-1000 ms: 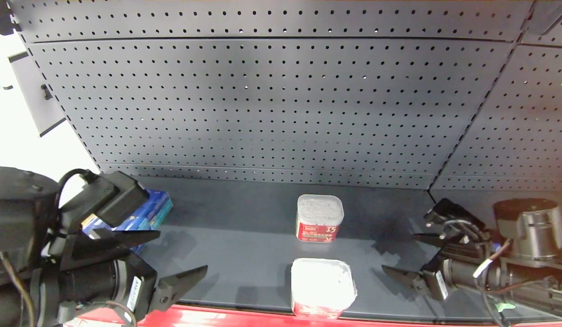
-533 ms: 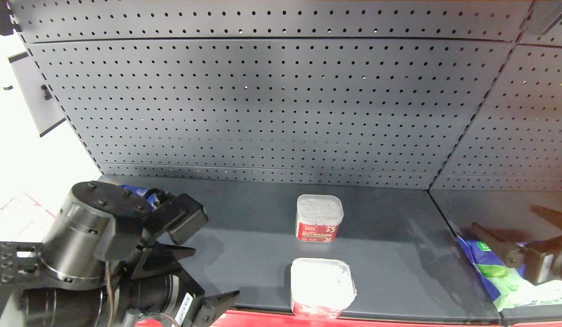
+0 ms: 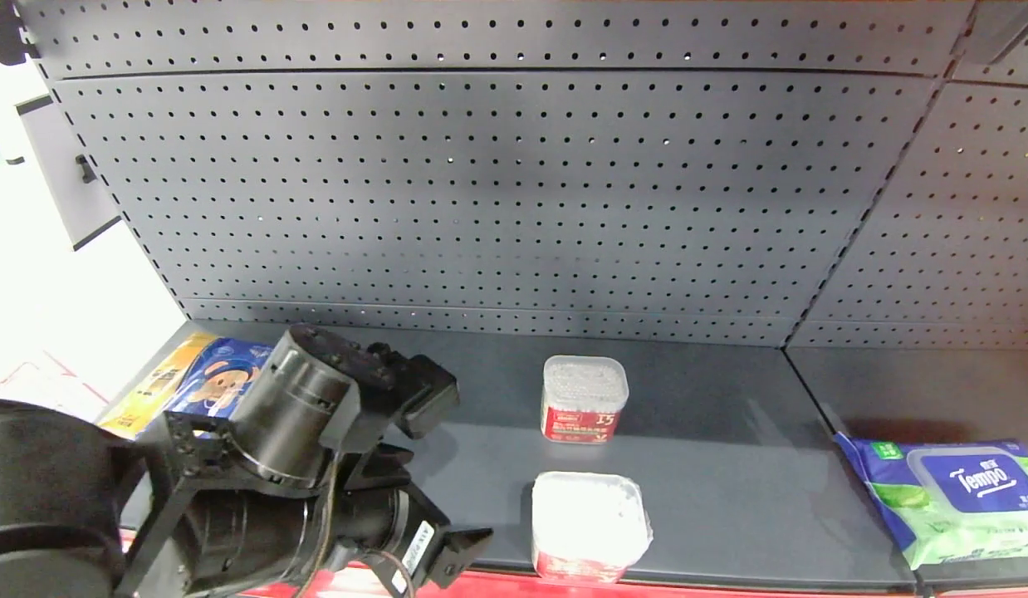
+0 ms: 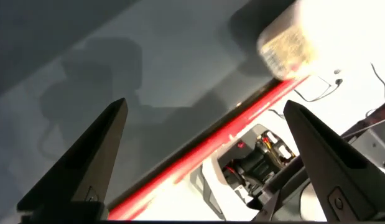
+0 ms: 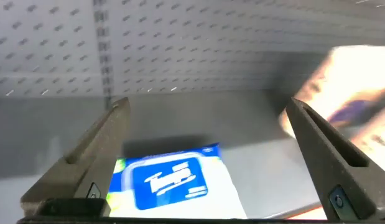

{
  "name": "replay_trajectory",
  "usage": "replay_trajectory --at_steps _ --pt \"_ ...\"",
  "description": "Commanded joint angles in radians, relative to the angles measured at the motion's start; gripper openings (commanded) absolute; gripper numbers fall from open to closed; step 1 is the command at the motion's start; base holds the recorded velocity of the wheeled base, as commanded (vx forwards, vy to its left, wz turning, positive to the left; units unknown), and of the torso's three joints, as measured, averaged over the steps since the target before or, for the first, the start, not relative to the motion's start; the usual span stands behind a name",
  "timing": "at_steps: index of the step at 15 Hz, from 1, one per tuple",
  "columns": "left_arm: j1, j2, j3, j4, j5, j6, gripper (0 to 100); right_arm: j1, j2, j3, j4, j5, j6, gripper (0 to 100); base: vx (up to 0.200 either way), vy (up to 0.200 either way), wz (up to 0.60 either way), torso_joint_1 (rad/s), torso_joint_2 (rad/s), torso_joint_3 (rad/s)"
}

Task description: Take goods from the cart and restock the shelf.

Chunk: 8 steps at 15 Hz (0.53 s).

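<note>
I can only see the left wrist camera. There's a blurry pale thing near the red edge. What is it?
Observer: In the head view it's a white tub standing at the front edge of the shelf.
Operator: Is it all alone?
Observer: No. A red-label tub stands right behind it, farther back and apart from it.
Operator: What's over on the right?
Observer: A blue and green wipes pack lies flat on the next shelf section. In the right wrist view, the right pincer is open and pointed at it.
</note>
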Motion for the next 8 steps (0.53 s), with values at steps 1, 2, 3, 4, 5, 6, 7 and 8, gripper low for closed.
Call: replay_trajectory --at_steps 1,2,3,4,5,6,7,8 --pt "-0.020 0.077 -0.038 0.001 0.009 0.000 100 -0.015 -0.034 -0.004 -0.002 0.000 0.000 100 0.000 0.000 0.00 0.000 0.00 0.000" --pt "-0.024 0.097 -0.052 0.001 0.017 0.001 100 -0.015 -0.037 -0.005 -0.001 0.000 0.000 100 0.000 0.000 0.00 0.000 0.00 0.000" --pt "-0.032 0.109 -0.064 0.001 0.020 0.001 100 -0.015 -0.040 -0.005 -0.001 0.000 0.000 100 0.000 0.000 0.00 0.000 0.00 0.000" --pt "-0.043 0.117 -0.070 0.001 0.025 0.000 100 -0.015 -0.040 -0.005 -0.001 0.000 0.000 100 0.000 0.000 0.00 0.000 0.00 0.000" --pt "-0.044 0.123 -0.070 0.001 0.026 0.001 100 -0.015 -0.040 -0.005 -0.001 0.000 0.000 100 0.000 0.000 0.00 0.000 0.00 0.000" --pt "-0.044 0.124 -0.070 0.001 0.026 0.001 100 -0.015 -0.040 -0.007 -0.001 0.000 0.000 100 0.000 0.000 0.00 0.000 0.00 0.000" --pt "-0.046 0.127 -0.070 0.001 0.026 0.000 100 -0.015 -0.040 -0.007 -0.001 0.000 0.000 100 0.000 0.000 0.00 0.000 0.00 0.000" --pt "-0.046 0.130 -0.072 0.001 0.026 0.001 100 -0.015 -0.040 -0.005 -0.001 0.000 0.001 100 0.000 0.000 0.00 0.000 0.00 0.000"
